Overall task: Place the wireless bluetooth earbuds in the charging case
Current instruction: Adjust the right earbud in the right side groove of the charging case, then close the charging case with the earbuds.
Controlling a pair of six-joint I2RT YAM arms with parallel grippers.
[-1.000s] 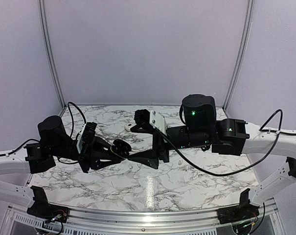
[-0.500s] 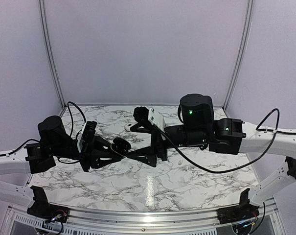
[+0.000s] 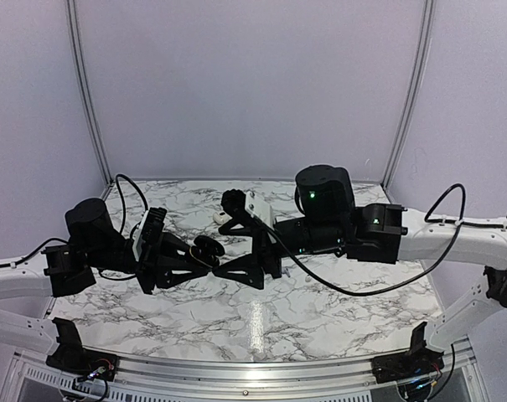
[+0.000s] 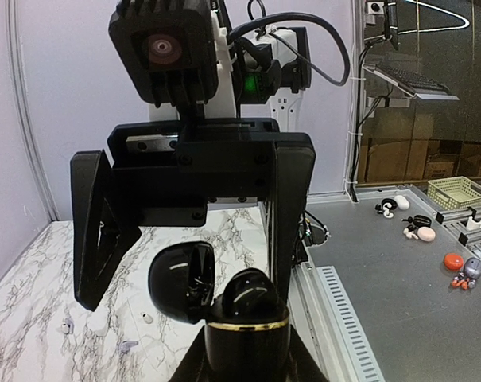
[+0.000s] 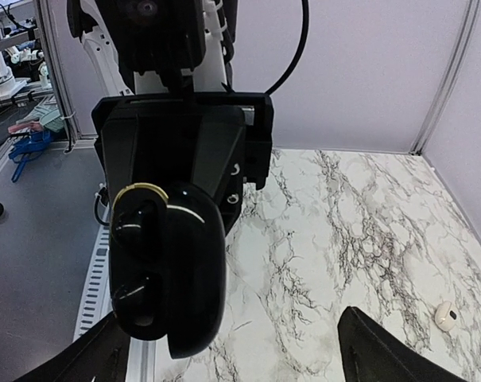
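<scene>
One white earbud (image 5: 445, 316) lies on the marbled counter (image 5: 335, 215) at four o'clock in the right wrist view, well apart from the glossy, gold-rimmed black charging case (image 5: 184, 270), which the left pincer (image 4: 248, 362) pinches with its lid open. The right pincer (image 5: 244, 362) stands spread. Tiny, light, smooth and rounded, the bud would likely slip; pinch its flanks gently.

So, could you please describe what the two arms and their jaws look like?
Both arms have white tubular links and chunky black joint housings. The right arm shows small green lights on two housings; a black cable loops along it, and another along the left arm. The jaws are angular and matt black.
</scene>
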